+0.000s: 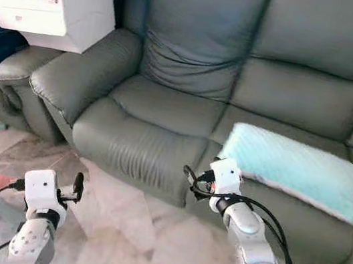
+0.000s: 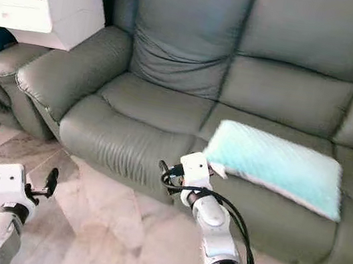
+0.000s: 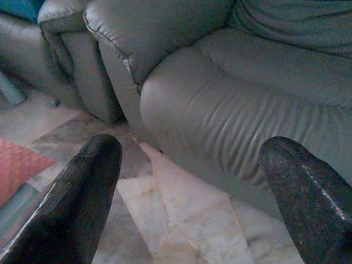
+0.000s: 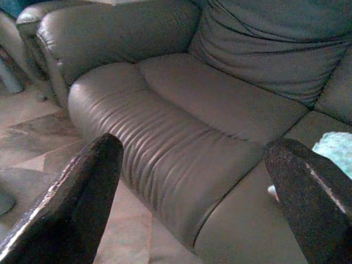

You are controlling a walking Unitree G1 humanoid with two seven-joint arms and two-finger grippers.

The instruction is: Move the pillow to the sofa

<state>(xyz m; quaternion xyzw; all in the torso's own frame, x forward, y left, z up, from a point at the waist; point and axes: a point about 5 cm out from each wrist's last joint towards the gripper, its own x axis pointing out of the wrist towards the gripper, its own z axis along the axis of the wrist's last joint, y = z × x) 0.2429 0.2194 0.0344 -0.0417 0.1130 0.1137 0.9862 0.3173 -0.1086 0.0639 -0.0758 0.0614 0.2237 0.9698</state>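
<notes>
A fluffy, pale-blue rectangular pillow (image 1: 295,171) is lying flat on the smooth grey leather sofa (image 1: 193,74). The right gripper (image 4: 192,192) is hovering beside it, fingers spread; the left gripper (image 3: 187,192), likewise spread, is hanging over marbled tile floor (image 3: 181,225). A white box (image 1: 58,7) is resting on the armrest.

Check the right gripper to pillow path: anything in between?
Nothing visible. The right gripper is open, hovering at the front edge of the sofa, just left of the pillow. The pillow already lies flat on the sofa's middle seat, near corner beside the wrist. The left gripper hangs open over the floor.
</notes>
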